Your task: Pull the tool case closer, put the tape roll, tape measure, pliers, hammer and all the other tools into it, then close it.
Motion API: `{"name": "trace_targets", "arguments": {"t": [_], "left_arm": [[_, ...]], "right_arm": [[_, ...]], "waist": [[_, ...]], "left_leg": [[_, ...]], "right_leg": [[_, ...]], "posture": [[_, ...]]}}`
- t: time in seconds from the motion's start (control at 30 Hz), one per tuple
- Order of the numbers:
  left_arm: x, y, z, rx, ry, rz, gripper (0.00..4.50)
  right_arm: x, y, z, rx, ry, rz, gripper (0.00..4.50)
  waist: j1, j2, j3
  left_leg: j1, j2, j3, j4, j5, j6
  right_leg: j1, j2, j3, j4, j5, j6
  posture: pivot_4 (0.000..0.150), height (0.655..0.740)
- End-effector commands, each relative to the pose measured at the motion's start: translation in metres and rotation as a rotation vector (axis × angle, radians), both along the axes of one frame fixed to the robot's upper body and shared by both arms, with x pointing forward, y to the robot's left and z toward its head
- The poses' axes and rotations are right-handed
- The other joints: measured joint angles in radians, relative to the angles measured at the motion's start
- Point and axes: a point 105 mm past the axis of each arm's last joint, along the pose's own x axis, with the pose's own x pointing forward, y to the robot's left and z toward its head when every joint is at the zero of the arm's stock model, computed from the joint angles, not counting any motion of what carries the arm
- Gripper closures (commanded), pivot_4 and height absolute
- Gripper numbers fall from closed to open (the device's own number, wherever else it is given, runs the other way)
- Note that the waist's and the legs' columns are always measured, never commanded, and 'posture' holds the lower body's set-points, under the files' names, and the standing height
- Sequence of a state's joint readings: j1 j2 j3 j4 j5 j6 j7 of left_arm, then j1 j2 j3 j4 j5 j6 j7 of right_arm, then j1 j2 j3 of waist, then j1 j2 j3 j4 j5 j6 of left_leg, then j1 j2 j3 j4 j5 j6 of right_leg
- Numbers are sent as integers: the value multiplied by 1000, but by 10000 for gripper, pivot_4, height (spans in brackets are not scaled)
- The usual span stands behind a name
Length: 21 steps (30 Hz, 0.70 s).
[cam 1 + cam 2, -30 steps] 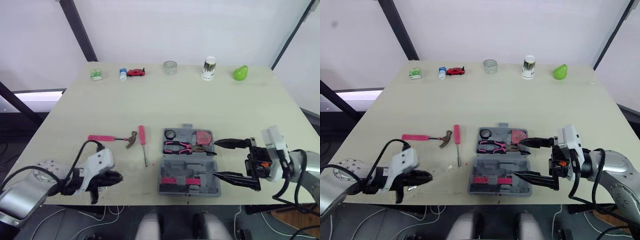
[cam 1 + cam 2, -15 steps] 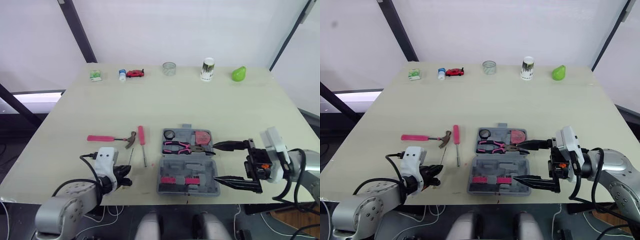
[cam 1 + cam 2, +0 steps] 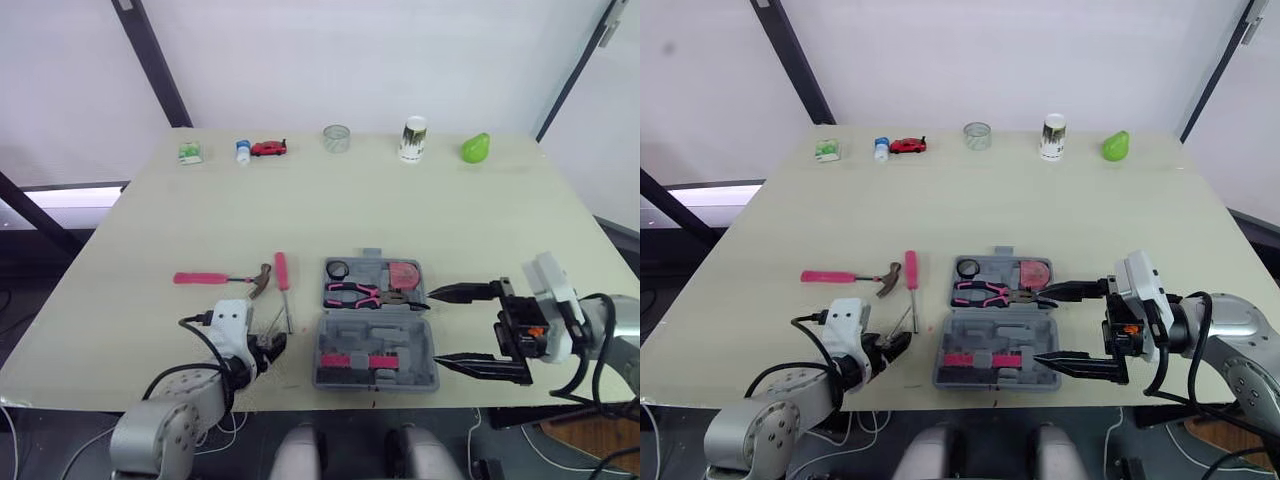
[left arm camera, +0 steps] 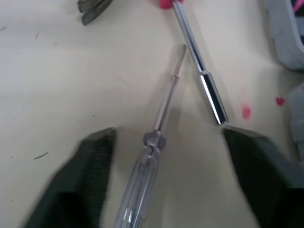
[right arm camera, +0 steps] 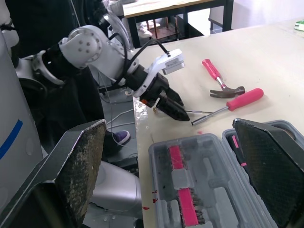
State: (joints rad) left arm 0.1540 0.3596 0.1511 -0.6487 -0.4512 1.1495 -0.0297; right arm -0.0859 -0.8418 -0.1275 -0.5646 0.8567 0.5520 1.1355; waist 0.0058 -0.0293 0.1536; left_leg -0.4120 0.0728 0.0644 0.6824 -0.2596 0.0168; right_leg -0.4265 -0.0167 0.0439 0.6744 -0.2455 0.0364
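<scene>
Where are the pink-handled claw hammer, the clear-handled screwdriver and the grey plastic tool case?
pink-handled claw hammer [image 3: 205,278]: left eye view, mid handle.
clear-handled screwdriver [image 4: 166,102]: left wrist view, metal shaft.
grey plastic tool case [image 3: 400,338]: left eye view, bare near half.

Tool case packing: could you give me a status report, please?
Left gripper open, straddling clear screwdriver. Right gripper open at open tool case. Hammer, pink-handled driver outside.
</scene>
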Motion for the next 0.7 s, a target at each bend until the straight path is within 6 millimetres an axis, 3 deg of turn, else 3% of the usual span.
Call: {"name": "trace_targets", "arguments": {"t": [0.03,0.37,0.47,0.5,0.53,0.63,0.7], "left_arm": [[-1,-1,7,56,-61,-36,5866],[7,-4,2,102,-128,-112,5866],[8,-1,-4,99,-98,-105,12732],[7,0,-7,98,-79,-101,20342],[6,2,-10,103,-66,-101,21961],[6,4,-12,117,-62,-104,37198],[6,5,-12,118,-69,-101,44255]], "right_arm": [[0,-3,6,-2,-29,5,0],[2,-2,6,-10,-32,11,0],[2,-2,7,-12,-35,9,0],[2,-3,7,-13,-37,7,0],[2,-3,7,-13,-38,6,0],[2,-3,6,-13,-40,2,0],[2,-3,6,-11,-41,0,0]], "waist": [[1,0,0],[8,0,0],[7,0,0],[8,0,0],[8,0,0],[8,0,0],[8,0,0]], "left_leg": [[0,0,0,0,0,0],[0,0,1,0,0,0],[-1,0,1,0,0,0],[-1,0,1,0,0,0],[-1,0,1,0,0,0],[-1,0,1,0,0,0],[0,0,1,0,0,0]], "right_leg": [[0,0,0,0,0,0],[0,-1,0,-1,0,0],[0,-1,0,-1,0,0],[0,-1,0,-1,0,0],[0,-1,0,-1,0,0],[0,-1,0,-1,0,0],[0,-1,0,-1,0,0]], "posture": [[1500,7400],[1500,7400],[1500,7400],[1500,7400],[1500,7400],[1500,7400],[1500,7400]]}}
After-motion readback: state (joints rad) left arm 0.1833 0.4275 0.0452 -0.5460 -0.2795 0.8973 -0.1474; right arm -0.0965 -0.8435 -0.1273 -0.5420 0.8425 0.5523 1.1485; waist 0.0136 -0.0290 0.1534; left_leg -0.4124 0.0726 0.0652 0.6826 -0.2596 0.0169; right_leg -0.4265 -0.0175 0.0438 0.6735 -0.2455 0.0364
